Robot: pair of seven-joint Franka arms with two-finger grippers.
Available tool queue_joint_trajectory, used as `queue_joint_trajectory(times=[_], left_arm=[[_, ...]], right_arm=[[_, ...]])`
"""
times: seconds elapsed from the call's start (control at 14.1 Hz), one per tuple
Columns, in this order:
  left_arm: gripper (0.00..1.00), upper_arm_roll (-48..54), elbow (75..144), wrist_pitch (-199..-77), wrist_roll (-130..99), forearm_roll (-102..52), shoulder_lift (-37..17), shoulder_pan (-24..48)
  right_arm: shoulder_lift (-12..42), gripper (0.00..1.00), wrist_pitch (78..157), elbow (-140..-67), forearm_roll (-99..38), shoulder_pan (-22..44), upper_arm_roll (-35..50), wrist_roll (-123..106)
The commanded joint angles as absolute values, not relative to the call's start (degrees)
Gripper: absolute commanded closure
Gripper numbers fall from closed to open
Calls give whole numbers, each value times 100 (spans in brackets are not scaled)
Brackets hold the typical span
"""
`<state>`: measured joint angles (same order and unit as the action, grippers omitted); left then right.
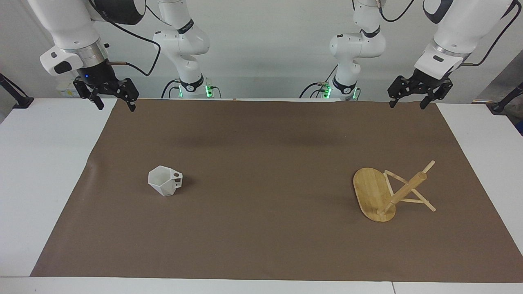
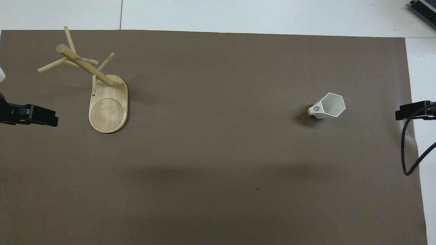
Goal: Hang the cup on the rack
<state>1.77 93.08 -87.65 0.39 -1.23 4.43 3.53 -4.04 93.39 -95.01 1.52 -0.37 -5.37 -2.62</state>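
Note:
The white faceted cup [image 1: 165, 181] stands rim up on the brown mat toward the right arm's end, its handle turned toward the middle of the table; it also shows in the overhead view [image 2: 327, 106]. The bamboo rack [image 1: 388, 194] stands upright toward the left arm's end, with its oval base [image 2: 108, 109] and thin pegs [image 2: 51, 64] empty. My left gripper [image 1: 407, 106] hangs open and empty over the mat's side at its own end. My right gripper [image 1: 116, 108] hangs open and empty over the mat's side edge at its own end. Both arms wait, well apart from the cup and the rack.
The brown mat [image 1: 261, 143] covers most of the white table [image 1: 41, 163]. A black cable [image 2: 407, 153] loops down from the right arm over the mat's edge. A dark device corner [image 2: 424, 8] shows at the table's farthest edge.

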Motion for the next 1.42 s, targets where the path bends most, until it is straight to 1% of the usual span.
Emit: queue_joint_trajectory(times=[0.0, 0.92, 1.06, 1.2, 1.35], left_arm=[[0, 185, 9387, -8710, 79, -70, 545, 316], [0, 185, 9387, -8710, 70, -70, 545, 316], [0, 185, 9387, -8710, 70, -70, 545, 316], [0, 185, 9387, -8710, 70, -70, 545, 316], [0, 185, 9387, -8710, 70, -70, 545, 316]], right_arm=[[-545, 0, 9396, -9659, 123, -70, -501, -167], [-545, 0, 9396, -9668, 123, -70, -501, -158], [-597, 0, 8906, -9659, 123, -79, -501, -202], [-606, 0, 8798, -9650, -60, 87, -309, -272], [-624, 0, 8859, -9676, -140, 184, -114, -359]])
